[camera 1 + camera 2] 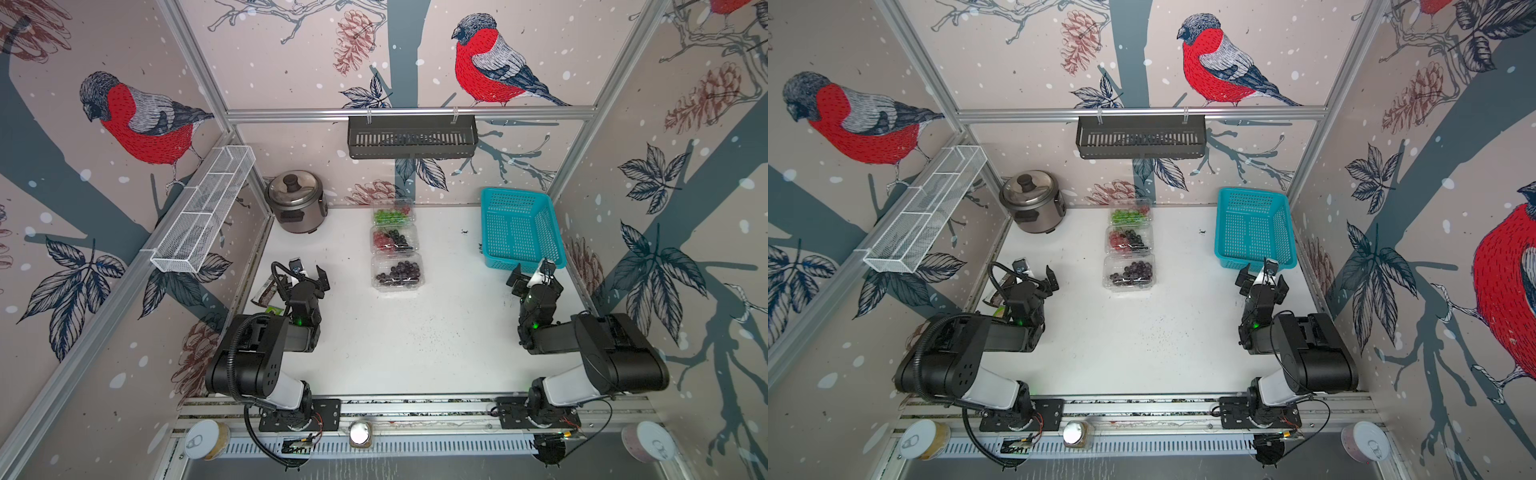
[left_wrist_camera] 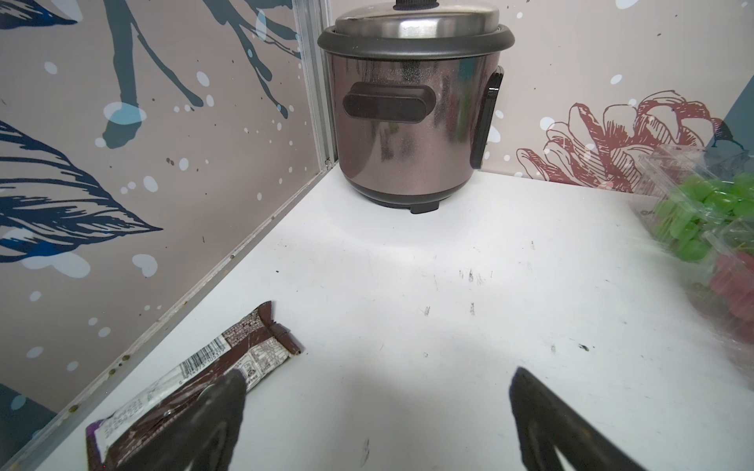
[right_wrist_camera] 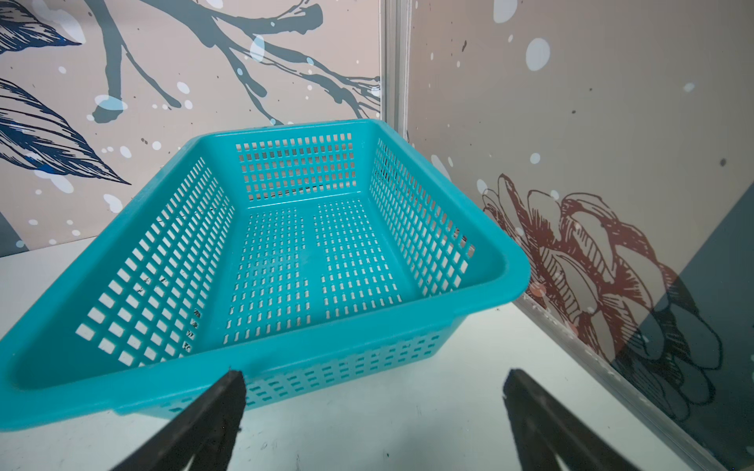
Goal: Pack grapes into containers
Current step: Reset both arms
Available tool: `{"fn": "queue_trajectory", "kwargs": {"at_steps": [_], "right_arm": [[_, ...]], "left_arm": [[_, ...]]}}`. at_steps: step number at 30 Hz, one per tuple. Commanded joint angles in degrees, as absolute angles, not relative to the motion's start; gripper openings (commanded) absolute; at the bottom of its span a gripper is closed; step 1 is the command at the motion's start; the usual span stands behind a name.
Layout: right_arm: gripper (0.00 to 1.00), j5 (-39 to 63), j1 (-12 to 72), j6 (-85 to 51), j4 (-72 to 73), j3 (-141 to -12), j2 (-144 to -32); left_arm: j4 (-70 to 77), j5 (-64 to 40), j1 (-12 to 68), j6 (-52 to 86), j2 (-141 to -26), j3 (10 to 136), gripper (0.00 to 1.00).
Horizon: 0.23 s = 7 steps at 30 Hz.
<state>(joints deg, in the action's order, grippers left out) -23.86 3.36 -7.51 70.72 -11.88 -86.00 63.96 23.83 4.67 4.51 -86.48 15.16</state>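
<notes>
Packing looks done: park left gripper (image 2: 377, 377) and right gripper (image 3: 374, 376), both wide and empty, clear of the twelve-o'clock containers (image 1: 397, 245)

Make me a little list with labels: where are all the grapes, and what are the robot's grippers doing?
Far clear plastic clamshell container: mostly green grapes
Middle clear clamshell container: red and dark grapes
Near clear clamshell container: dark purple grapes
Turquoise perforated plastic basket: no grapes
Left gripper: open, empty, by a brown snack-bar wrapper
Right gripper: open, empty, facing the basket
Steel rice cooker: back corner, lid on
</notes>
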Motion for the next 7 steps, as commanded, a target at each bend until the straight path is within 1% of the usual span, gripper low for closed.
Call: {"fn": "queue_trajectory", "kwargs": {"at_steps": [1,7], "right_arm": [[1.00,-23.9,3.4,-7.9,71.3,-12.1,-86.0],[1.00,-23.9,3.4,-7.9,71.3,-12.1,-86.0]], "left_arm": [[65.8,23.6,4.8,4.6,-86.5,15.6,0.99],[65.9,23.6,4.7,4.5,-86.3,15.3,0.99]]}}
